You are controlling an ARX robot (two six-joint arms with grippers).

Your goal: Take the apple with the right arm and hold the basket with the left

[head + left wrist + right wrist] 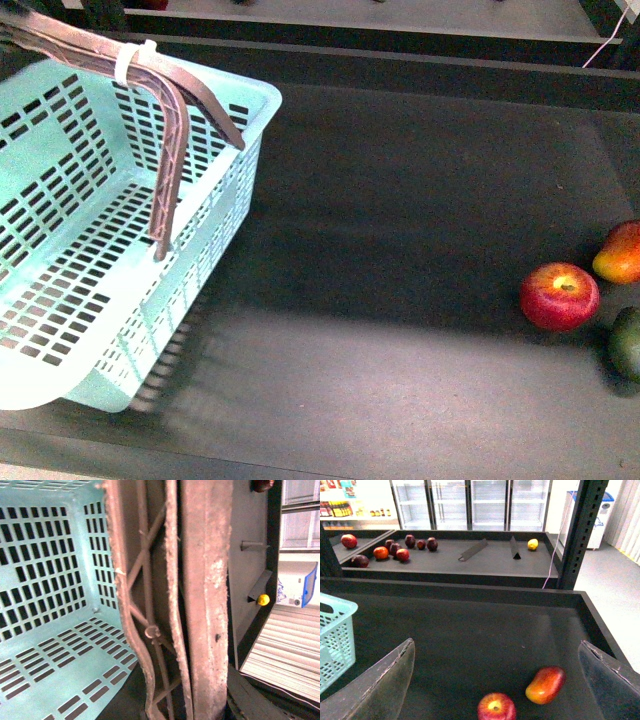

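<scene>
My right gripper is spread wide and holds nothing, over a matte black table with raised edges. The round glossy red apple lies near the table's right side, just beside an elongated orange-red fruit and a dark green fruit. The large mint-green slotted plastic basket sits well apart at the left. Its brownish-mauve ribbed handles fill my left wrist view, and my left gripper clasps them. Behind stand a second black shelf bearing fruit and glass-door refrigerators.
</scene>
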